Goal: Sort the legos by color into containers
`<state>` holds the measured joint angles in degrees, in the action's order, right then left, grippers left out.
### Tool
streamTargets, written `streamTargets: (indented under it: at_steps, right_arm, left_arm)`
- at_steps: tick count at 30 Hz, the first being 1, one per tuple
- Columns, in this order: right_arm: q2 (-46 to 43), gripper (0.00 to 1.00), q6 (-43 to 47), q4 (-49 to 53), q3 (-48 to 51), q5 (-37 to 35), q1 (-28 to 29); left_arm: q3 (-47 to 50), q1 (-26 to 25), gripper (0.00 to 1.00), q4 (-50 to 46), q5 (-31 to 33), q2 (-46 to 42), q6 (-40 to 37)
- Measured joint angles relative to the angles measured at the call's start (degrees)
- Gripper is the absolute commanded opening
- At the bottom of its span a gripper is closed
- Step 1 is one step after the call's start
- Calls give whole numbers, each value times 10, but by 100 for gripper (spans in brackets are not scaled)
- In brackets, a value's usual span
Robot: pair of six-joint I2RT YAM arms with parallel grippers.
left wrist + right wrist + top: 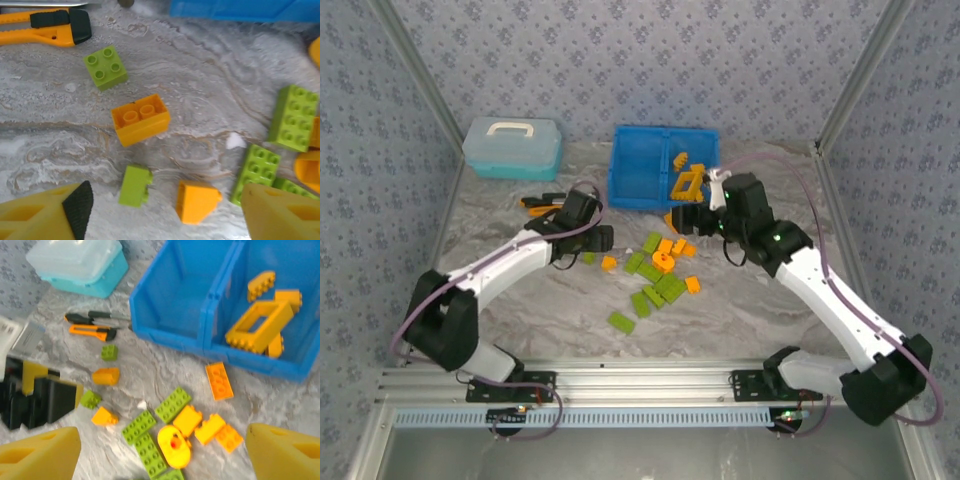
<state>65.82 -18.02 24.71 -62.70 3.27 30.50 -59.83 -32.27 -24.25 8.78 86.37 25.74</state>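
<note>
Holds the left claw [165, 215] spread wide and empty, fingers cut off at the lower corners, low over a green brick [135, 185] lying on its side and an orange wedge [196, 200], with an orange two-stud brick [140, 119] beyond, hollow underside up, long axis across the view and slightly tilted. Holds the right claw [162, 445] equally wide, gripping nothing, above loose legos [172, 404] lying at mixed angles before the blue bin [170, 305], the orange frame [258, 326] leaning in its right compartment, long axis rising rightward. Rests everything on a grey marbled bench [570, 330] between patterned blue-grey walls [640, 60], with a utility knife [40, 32] cut off at the edge and a teal lidded box [512, 148] far left.
</note>
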Motion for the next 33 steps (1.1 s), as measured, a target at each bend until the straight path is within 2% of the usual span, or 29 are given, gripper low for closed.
streamTargets:
  at_steps: [5,14,22,28,33]
  right_arm:
    - [-40,100,-24,21,50,-7,10]
    - [-39,100,-41,20,68,-19,10]
    - [2,100,-43,5,62,-20,10]
    - [2,100,-48,4,60,-24,10]
    - [-2,100,-54,4,60,-28,10]
  left_arm:
    - [-12,31,69,0,-9,61,-6]
    - [-12,34,56,2,-45,112,-15]
    - [15,34,45,18,-45,116,-11]
    - [33,34,26,20,-45,116,-8]
    - [33,34,23,17,-61,85,-7]
